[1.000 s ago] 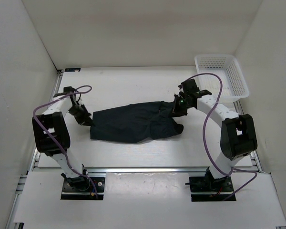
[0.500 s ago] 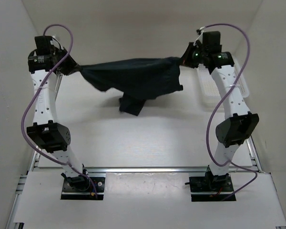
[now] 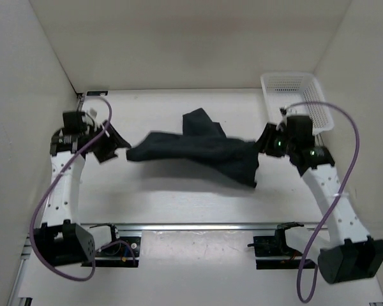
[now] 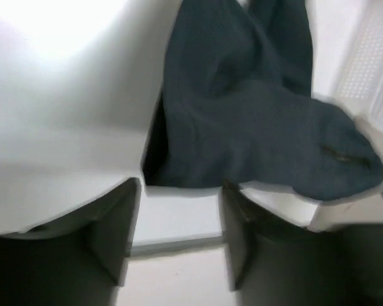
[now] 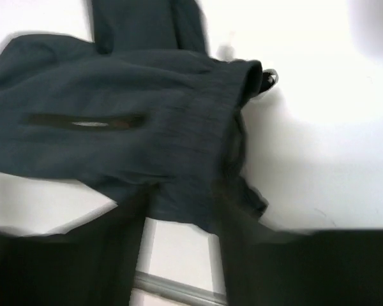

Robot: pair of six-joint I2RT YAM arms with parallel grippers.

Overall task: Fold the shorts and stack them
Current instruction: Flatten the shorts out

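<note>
Where arms meet cloth, left gripper (image 3: 118, 145) jaws parted, tips at shorts (image 3: 204, 150) hem; right gripper (image 3: 263, 143) parted, hem between; basket (image 3: 293, 78) at far right corner of worktop (image 3: 179, 194).

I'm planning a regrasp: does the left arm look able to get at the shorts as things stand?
Probably yes: the left tool sits open at the left end of the shorts, nothing in between.

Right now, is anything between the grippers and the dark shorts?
Nothing visible. The dark navy cloth shorts reach right up to the left gripper and the right gripper; the white plastic mesh basket sits off to the side.
</note>
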